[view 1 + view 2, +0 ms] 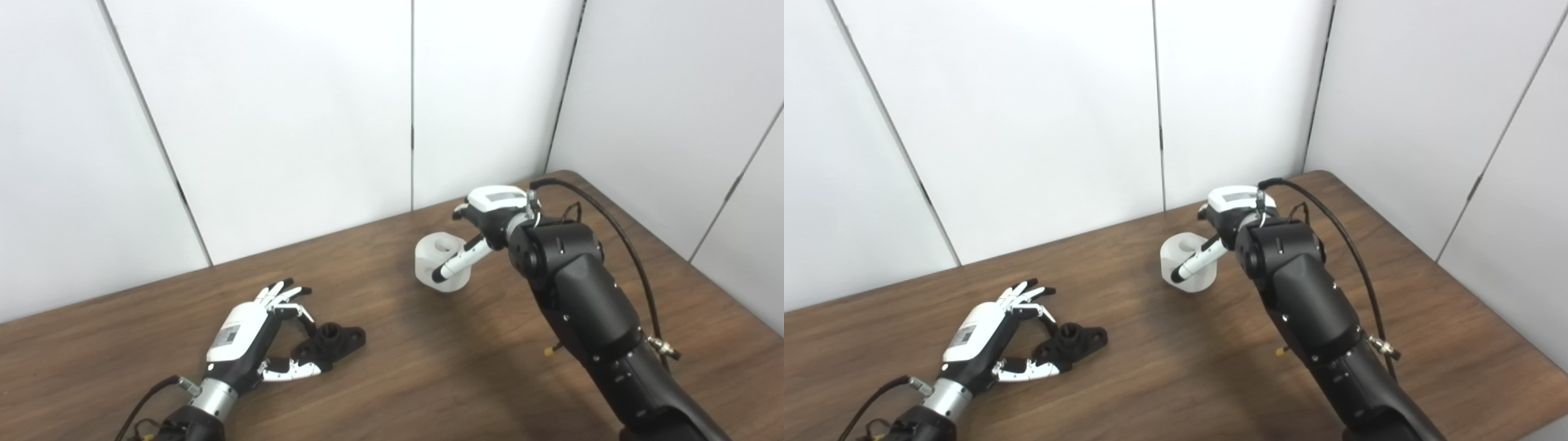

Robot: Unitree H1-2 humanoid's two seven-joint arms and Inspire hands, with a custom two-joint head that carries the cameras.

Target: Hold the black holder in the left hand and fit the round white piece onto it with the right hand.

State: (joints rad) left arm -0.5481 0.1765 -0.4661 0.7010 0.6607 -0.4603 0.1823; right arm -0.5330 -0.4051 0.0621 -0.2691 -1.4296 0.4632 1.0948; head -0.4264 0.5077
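Black holder (334, 340) lies flat on my table (392, 380), left of centre, nothing fitted to it yet. My left hand (257, 331) is curled around its near end, thumb under and fingers above; I can't tell whether they press it, and I judge the grip unfinished since the holder isn't lifted. Further right and well apart, the round white piece (442, 262) stands on the wood with my right hand (484, 229) against it, thumb across its front. Whether that hand truly grips it, I cannot tell. Lifting both and mating them remains.
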